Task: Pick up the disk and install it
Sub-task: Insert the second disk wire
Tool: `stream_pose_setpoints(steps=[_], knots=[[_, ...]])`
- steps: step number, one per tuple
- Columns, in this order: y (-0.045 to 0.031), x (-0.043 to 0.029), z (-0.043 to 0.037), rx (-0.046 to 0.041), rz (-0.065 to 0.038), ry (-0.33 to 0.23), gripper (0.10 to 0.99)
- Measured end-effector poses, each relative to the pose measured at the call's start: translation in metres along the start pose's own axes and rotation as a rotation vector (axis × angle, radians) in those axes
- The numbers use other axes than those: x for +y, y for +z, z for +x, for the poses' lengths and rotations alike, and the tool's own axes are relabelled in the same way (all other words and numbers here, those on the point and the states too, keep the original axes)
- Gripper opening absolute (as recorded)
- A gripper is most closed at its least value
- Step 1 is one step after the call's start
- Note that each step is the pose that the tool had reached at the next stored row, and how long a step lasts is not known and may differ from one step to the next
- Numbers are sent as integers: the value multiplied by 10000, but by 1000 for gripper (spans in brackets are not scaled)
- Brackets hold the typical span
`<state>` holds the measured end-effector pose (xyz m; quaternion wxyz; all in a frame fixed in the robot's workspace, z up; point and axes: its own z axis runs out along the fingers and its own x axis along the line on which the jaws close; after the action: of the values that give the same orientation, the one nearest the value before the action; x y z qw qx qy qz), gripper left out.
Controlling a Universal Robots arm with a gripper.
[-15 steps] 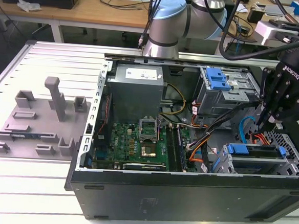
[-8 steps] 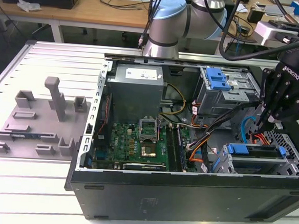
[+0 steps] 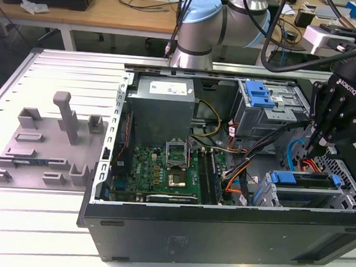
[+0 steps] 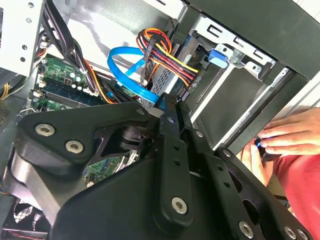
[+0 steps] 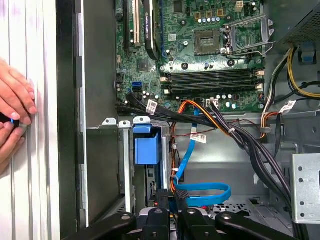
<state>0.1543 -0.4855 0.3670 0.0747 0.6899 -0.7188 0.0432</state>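
The disk (image 3: 301, 178) lies in the drive cage (image 3: 345, 195) at the case's front corner on the exterior view's right, its blue rail along the top. Its blue end piece (image 5: 147, 145) is seen in the first wrist view, and as a blue tab (image 4: 218, 56) in the second. My gripper (image 3: 316, 143) hangs just above and behind the cage, over the cables, apart from the disk. The fingers (image 5: 162, 199) stand close together with something thin between them, tips next to a looped blue data cable (image 5: 202, 191). In the second wrist view my gripper (image 4: 176, 107) is nearly shut.
An open black computer case (image 3: 220, 228) lies on a slatted metal table (image 3: 60, 76). Motherboard (image 3: 163, 169), power supply (image 3: 164, 105) and a second cage with a blue tab (image 3: 258, 93) fill it. A grey fixture tray (image 3: 43, 142) lies beside it. A person's hands (image 5: 15, 105) rest outside the case wall.
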Motion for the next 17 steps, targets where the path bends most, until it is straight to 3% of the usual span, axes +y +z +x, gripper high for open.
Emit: stream_pose_setpoints(steps=[3, 5, 6, 9, 15, 17], knots=[[2, 0, 10, -31, 3, 0, 161], [9, 1, 54, -193, 36, -1, 161], [14, 4, 81, -319, 77, 0, 161], [21, 15, 120, -509, 160, 5, 161], [37, 62, 189, -659, 238, 10, 161], [51, 61, 231, -744, 246, -1, 161]])
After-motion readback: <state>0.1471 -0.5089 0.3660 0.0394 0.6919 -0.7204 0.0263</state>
